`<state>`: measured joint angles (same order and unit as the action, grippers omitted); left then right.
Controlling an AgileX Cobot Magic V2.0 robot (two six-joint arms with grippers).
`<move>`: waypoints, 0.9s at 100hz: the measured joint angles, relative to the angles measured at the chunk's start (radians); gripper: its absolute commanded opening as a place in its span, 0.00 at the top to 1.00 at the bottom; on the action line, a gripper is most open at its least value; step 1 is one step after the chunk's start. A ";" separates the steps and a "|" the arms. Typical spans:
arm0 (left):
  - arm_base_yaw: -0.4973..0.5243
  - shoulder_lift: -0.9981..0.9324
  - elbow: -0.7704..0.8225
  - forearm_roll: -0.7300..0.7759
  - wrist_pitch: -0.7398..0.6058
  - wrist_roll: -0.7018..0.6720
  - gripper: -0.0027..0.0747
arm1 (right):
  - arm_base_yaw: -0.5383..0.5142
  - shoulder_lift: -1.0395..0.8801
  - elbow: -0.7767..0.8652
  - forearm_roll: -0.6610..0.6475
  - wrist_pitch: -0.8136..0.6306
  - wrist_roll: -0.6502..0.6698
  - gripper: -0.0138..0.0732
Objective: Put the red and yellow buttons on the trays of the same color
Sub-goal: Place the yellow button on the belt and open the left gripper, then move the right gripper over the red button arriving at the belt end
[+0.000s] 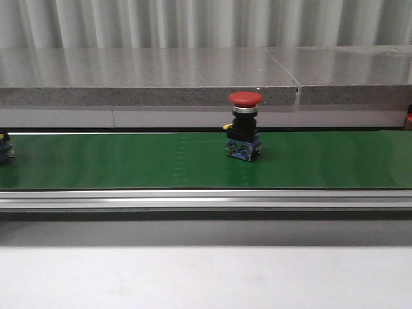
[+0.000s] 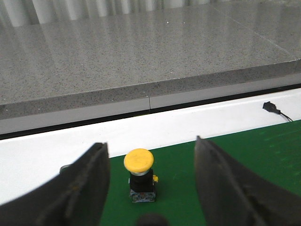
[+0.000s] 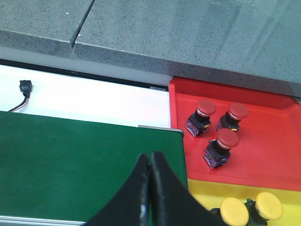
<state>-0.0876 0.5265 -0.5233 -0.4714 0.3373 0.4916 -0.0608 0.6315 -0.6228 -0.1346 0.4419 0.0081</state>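
Yellow button (image 2: pixel 138 160) framed between spread left end effector (image 2: pixel 150 181) fingers (untouched), right end effector (image 3: pixel 150 162) clenched empty beside red tray (image 3: pixel 273 155).

matt green belt (image 1: pixel 129 161), speckled stone ledge (image 1: pixel 141 80)

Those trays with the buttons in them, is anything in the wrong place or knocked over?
Nothing stands out. The red tray holds three red buttons, such as this red button, and the yellow tray shows two yellow ones, so colors match. The red ones lean at slightly different angles, but none is spilled outside a tray.
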 measured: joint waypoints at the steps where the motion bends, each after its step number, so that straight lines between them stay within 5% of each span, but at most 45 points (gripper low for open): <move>1: 0.000 -0.006 0.004 -0.002 0.000 0.000 0.67 | 0.000 0.000 0.000 0.000 0.000 0.000 0.92; 19: 0.000 -0.115 0.070 -0.004 -0.002 0.000 0.99 | 0.000 0.000 0.000 0.000 0.000 0.000 0.92; 51: 0.000 -0.136 0.079 -0.004 -0.003 0.000 0.99 | 0.000 0.000 0.002 0.000 -0.002 0.000 0.89; 61: 0.000 -0.136 0.079 -0.005 -0.003 0.000 0.99 | 0.000 0.000 0.002 0.000 0.000 0.000 0.72; 82: 0.000 -0.136 0.081 -0.005 -0.003 0.000 0.99 | 0.000 0.000 0.002 0.000 0.051 0.000 0.08; 90: 0.000 -0.136 0.081 -0.005 -0.003 0.000 0.99 | 0.000 0.000 0.002 0.002 0.068 0.000 0.10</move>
<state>-0.0876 0.3903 -0.4426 -0.4766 0.3342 0.4916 -0.0608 0.6315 -0.6212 -0.1328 0.5096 0.0081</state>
